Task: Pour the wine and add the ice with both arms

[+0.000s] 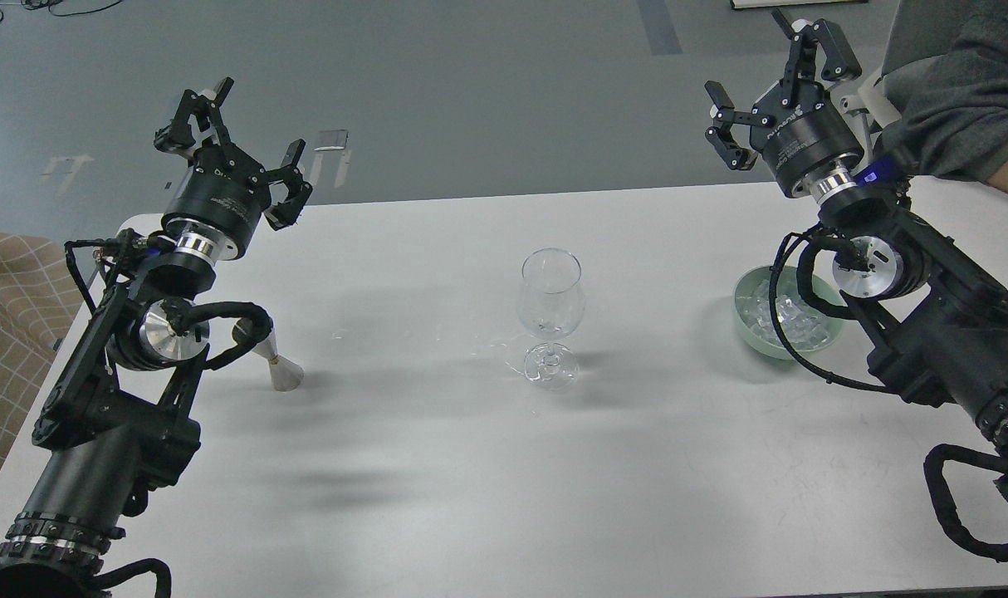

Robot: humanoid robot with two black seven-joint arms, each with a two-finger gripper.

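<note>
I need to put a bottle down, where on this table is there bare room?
The near strip of the table in front of the wine glass is bare. So are the gaps between the glass and the metal jigger, and between the glass and the green ice bowl. The side edges are crowded by both arms.

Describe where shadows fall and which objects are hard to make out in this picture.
Head view: soft shadows spread right of the wine glass and left of the green bowl across the white table; the ice is clear and low-contrast; the image is otherwise sharp.
</note>
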